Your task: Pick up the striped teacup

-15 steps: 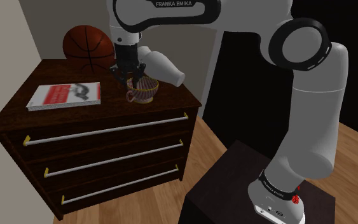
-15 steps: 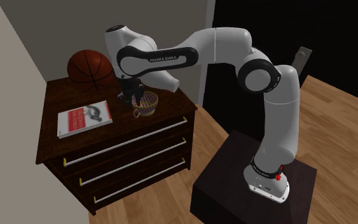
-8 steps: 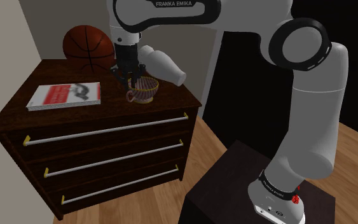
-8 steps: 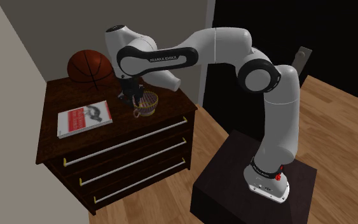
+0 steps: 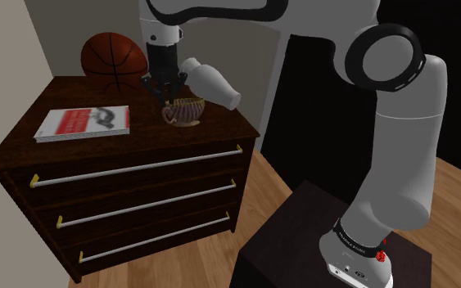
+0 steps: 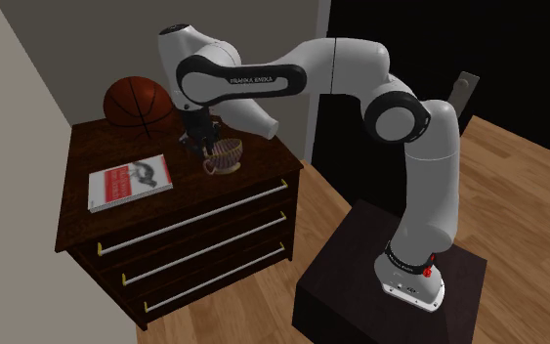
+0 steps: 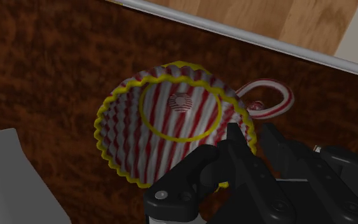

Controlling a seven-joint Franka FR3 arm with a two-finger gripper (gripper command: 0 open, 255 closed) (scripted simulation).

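Shoulder view: the gripper points straight down onto the rim of the teacup, which is over the dresser top, beside a book. I cannot tell whether the cup touches the wood.

Second exterior view: the teacup is in front of a basketball.

Wrist view: the fingers pinch the cup's wall near its handle, one inside and one outside. The red-and-white striped bowl shows a yellow ring on its floor.
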